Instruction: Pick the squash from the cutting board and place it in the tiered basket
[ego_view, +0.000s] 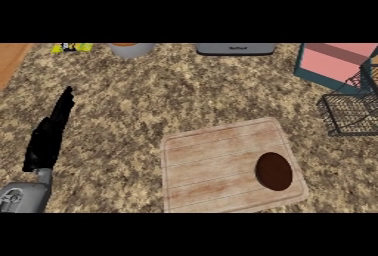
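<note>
A dark brown oval squash (274, 171) lies on the right part of a pale wooden cutting board (214, 165) near the counter's front. The black wire tiered basket (353, 112) stands at the right edge, only partly in view. My left hand (49, 135) is at the far left, fingers straight and pointing away from me, holding nothing and well apart from the board. My right hand does not show.
Along the back edge stand a grey appliance (235, 48), a grey cup with orange content (130, 49) and a yellow packet (71, 47). A teal and pink box (332, 61) sits at the back right, beside the basket.
</note>
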